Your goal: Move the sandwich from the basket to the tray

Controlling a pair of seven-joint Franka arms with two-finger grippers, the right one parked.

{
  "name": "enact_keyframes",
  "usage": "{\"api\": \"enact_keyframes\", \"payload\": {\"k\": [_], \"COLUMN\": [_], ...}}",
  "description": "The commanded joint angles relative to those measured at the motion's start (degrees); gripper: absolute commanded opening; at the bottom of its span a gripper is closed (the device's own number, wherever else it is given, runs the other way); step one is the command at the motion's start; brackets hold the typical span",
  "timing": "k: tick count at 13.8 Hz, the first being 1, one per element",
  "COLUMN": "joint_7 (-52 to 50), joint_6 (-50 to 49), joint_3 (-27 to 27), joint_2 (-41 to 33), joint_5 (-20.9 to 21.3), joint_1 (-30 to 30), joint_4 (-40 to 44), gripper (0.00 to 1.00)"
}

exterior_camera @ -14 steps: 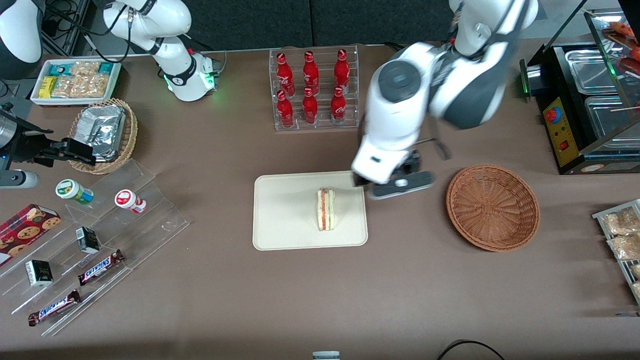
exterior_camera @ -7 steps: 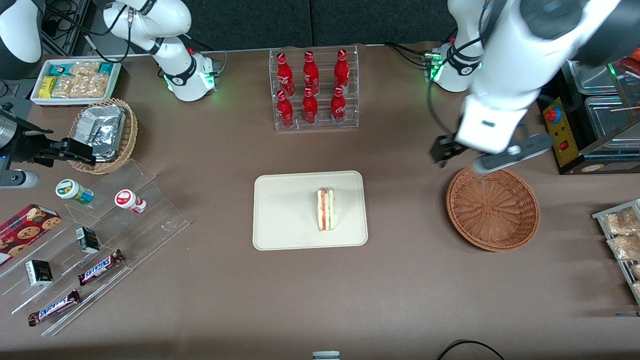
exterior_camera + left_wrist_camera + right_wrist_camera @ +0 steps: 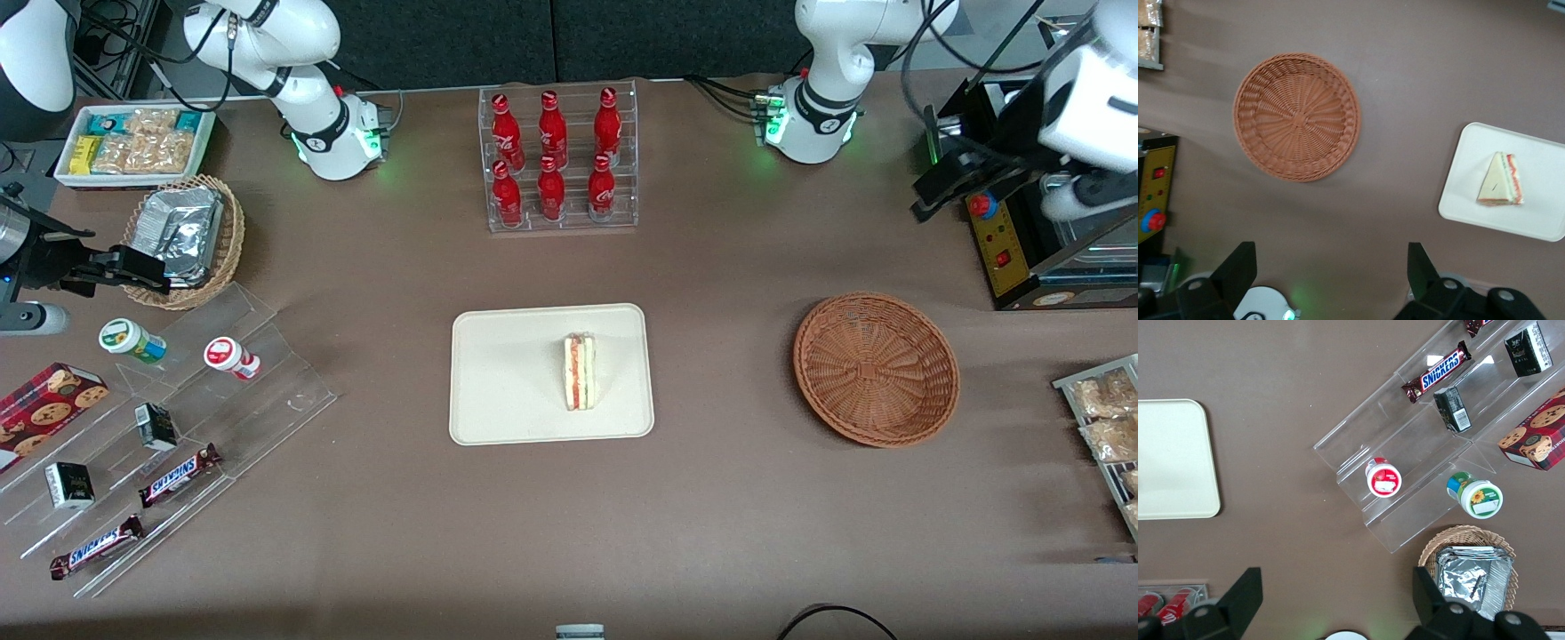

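The pale triangular sandwich (image 3: 579,371) is lying on the cream rectangular tray (image 3: 507,391); the reddish-brown wicker basket (image 3: 876,368) is sitting empty. My gripper (image 3: 1331,270) is hanging spread wide, upper right of the front frame.

Basket (image 3: 876,369): woven wicker, rough, matt. Tray (image 3: 507,373): smooth matt, looks plastic. Sandwich (image 3: 579,372): soft bread, matt. Bench (image 3: 711,516): matt brown cloth-like cover. Gripper (image 3: 1331,277) w/ fingers (image 3: 1238,267) wide apart, high above bench: matt black plastic.

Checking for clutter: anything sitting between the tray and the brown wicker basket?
Nothing: bare tabletop between tray and basket in front and left wrist views. Sandwich on tray; open end effector high above the table.
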Motion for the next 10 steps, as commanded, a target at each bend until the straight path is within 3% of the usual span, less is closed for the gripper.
{"api": "enact_keyframes", "payload": {"k": [1, 6, 10], "joint_7": [1.9, 5.0, 15.6], "joint_6": [0.4, 0.4, -0.1], "joint_3": [0.5, 2.2, 4.2], "joint_2": [-3.4, -3.1, -3.1], "joint_5": [-0.3, 2.3, 2.2], "joint_1": [0.9, 0.5, 0.7], "joint_4": [-5.0, -4.5, -4.5], "gripper": [1.00, 1.00, 1.00]}}
